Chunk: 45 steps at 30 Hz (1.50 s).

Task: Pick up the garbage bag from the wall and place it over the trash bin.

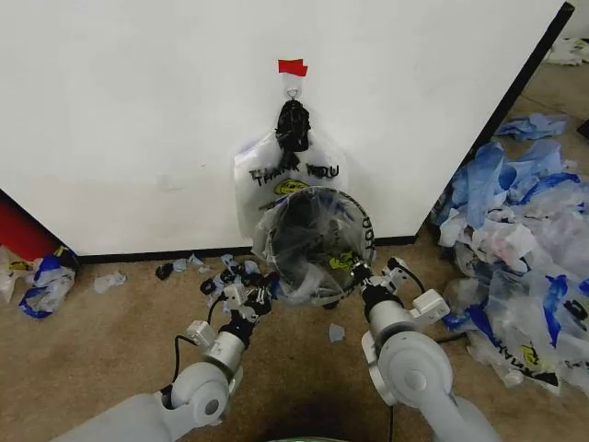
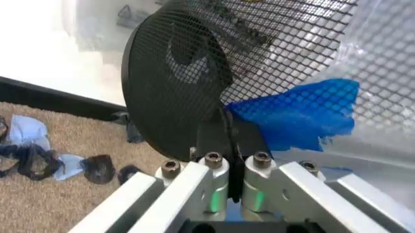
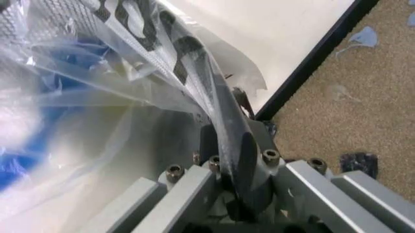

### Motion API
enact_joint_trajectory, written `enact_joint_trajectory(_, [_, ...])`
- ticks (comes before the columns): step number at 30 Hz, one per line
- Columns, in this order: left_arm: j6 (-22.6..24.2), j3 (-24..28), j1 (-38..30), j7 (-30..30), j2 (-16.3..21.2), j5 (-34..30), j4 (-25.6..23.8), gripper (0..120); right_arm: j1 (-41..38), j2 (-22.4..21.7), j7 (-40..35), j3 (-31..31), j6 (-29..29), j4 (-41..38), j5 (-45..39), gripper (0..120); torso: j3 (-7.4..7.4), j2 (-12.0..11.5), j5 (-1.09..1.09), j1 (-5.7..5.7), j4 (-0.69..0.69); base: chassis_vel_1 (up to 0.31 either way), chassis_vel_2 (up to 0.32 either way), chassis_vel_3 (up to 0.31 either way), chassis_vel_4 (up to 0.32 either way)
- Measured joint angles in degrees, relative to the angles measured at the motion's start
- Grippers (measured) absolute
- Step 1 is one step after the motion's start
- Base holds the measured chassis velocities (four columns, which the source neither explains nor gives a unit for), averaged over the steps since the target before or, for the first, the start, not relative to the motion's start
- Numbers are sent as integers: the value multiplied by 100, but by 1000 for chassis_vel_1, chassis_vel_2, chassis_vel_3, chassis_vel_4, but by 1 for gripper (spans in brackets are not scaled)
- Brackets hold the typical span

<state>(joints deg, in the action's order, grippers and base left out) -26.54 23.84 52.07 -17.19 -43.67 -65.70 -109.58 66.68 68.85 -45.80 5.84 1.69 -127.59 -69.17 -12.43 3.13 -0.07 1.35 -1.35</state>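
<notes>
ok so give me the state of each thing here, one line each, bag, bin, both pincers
garbage bag: opened, draped over the bin's rim, held at both sides
trash bin: lined with the bag, standing by the wall
left pincer: shut on the bag at the bin's rim
right pincer: shut on the bag at the bin's rim
second bag: hanging on the wall hook

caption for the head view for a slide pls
Both grippers, left and right, hold a garbage bag over the wire-mesh trash bin; another hangs on the wall.
</notes>
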Motion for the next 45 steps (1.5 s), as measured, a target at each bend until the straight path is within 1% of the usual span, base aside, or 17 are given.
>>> enact_joint_trajectory(3, [-23, -19, 18, 37, -24, -12, -40, 4, 9, -2, -2, 8, 0, 9, -6, 0, 0, 0, -1, 0, 0, 0, 0, 0, 0])
enact_joint_trajectory(5, [-25, -42, 42, 163, -8, -56, -107, 14, 17, -5, -2, 20, 1, 42, -10, 0, 0, 0, 0, 0, -1, 0, 0, 0, 0])
enact_joint_trajectory(6, [-14, -57, 61, 265, 21, -72, -143, 16, 19, -5, -3, 26, 1, 57, -11, 0, 0, 0, 0, 0, -1, 0, 0, 0, 0])
enact_joint_trajectory(8, [77, -96, 131, 369, 146, -85, -264, 26, 8, -8, -1, 57, -4, 106, -35, 0, 0, 0, 3, 0, 0, 0, 0, 0, 0])
enact_joint_trajectory(10, [84, -100, 142, 368, 166, -81, -280, 26, 4, -9, 0, 62, -5, 114, -41, 0, 0, 0, 3, 0, 1, 0, 0, 0, 0])
enact_joint_trajectory(12, [104, -123, 189, 350, 265, -11, -305, 39, -20, -9, -11, 121, -6, 140, -93, 0, 0, 0, -1, 0, 0, 0, 0, 0, 0])
enact_joint_trajectory(14, [107, -130, 195, 348, 278, -2, -305, 39, -23, -9, -15, 131, -6, 141, -101, 0, 0, 0, -1, 0, 0, 0, 0, 0, 0])
enact_joint_trajectory(15, [112, -169, 229, 322, 324, 54, -306, 51, -44, -7, -57, 186, -15, 147, -181, 0, 0, 0, 1, 0, 0, 0, 0, 0, 0])
enact_joint_trajectory(18, [112, -174, 243, 302, 330, 80, -306, 54, -48, -6, -81, 204, -23, 147, -213, 0, 0, 0, 1, 0, 0, 0, 0, 0, 0])
enact_joint_trajectory(21, [109, -193, 278, 250, 344, 109, -312, 73, -67, -12, -184, 259, -42, 149, -301, 0, 0, 0, -1, 0, 0, 0, 0, 0, 0])
enact_joint_trajectory(23, [108, -245, 328, 232, 358, 131, -331, 80, -88, -19, -337, 320, -74, 154, -468, 0, 0, 0, 0, 0, -1, 0, 0, 0, 0])
enact_joint_trajectory(24, [108, -245, 328, 232, 358, 131, -331, 80, -88, -19, -337, 320, -74, 154, -468, 0, 0, 0, 0, 0, -1, 0, 0, 0, 0])
enact_joint_trajectory(25, [105, -254, 360, 211, 368, 170, -336, 87, -106, -18, -401, 348, -94, 154, -543, 0, 0, 0, 0, 0, -1, 0, 0, 0, 0])
enact_joint_trajectory(27, [100, -266, 451, 184, 418, 258, -353, 95, -159, -14, -508, 406, -110, 167, -647, 0, 0, 0, 0, 0, 0, 0, 0, 0, 0])
enact_joint_trajectory(32, [82, -334, 562, 128, 536, 332, -409, 100, -244, -31, -672, 509, -129, 204, -772, 0, 0, 0, 0, 0, 0, 0, 0, 0, 0])
enact_joint_trajectory(38, [25, -417, 684, -5, 909, 394, -579, 100, -338, -98, -990, 579, -274, 275, -1044, 0, 0, 0, 0, 0, 0, 0, 0, 0, 0])
enact_joint_trajectory(45, [5, -1224, 1096, -75, 1221, 317, -728, 100, -176, -305, -1369, 336, -539, 275, -1056, 0, 0, 0, 1, 0, -1, 0, 0, 0, 0])
